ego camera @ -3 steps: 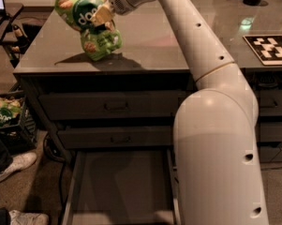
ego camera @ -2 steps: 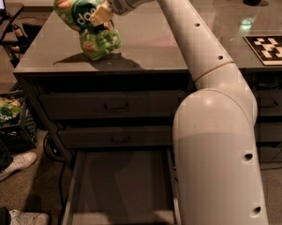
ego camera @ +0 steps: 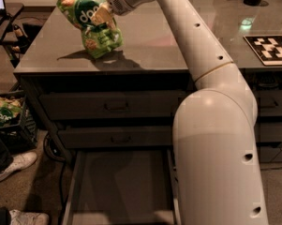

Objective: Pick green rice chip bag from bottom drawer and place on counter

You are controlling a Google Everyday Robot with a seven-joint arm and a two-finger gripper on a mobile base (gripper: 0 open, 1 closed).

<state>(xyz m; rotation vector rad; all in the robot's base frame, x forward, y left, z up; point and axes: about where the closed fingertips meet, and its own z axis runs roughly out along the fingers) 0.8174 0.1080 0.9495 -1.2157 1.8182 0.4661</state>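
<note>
The green rice chip bag (ego camera: 86,20) is bright green with a dark round logo and white lettering. It stands tilted on the left part of the counter (ego camera: 154,48), its lower end touching the top. My gripper (ego camera: 102,15) reaches in from the right and is opening at the bag's middle, one tan finger showing across the bag. The bottom drawer (ego camera: 119,184) is pulled open below, its dark floor bare. My white arm runs from the lower right up to the bag.
A black-and-white patterned board (ego camera: 270,48) lies on the counter's right. Two closed drawers with dark handles (ego camera: 116,106) sit above the open one. A black crate with green bags (ego camera: 7,116) stands on the floor at left. A person's white shoes (ego camera: 11,165) are near it.
The bag and gripper have barely shifted, perhaps slightly lower on the counter. Nothing else has moved.
</note>
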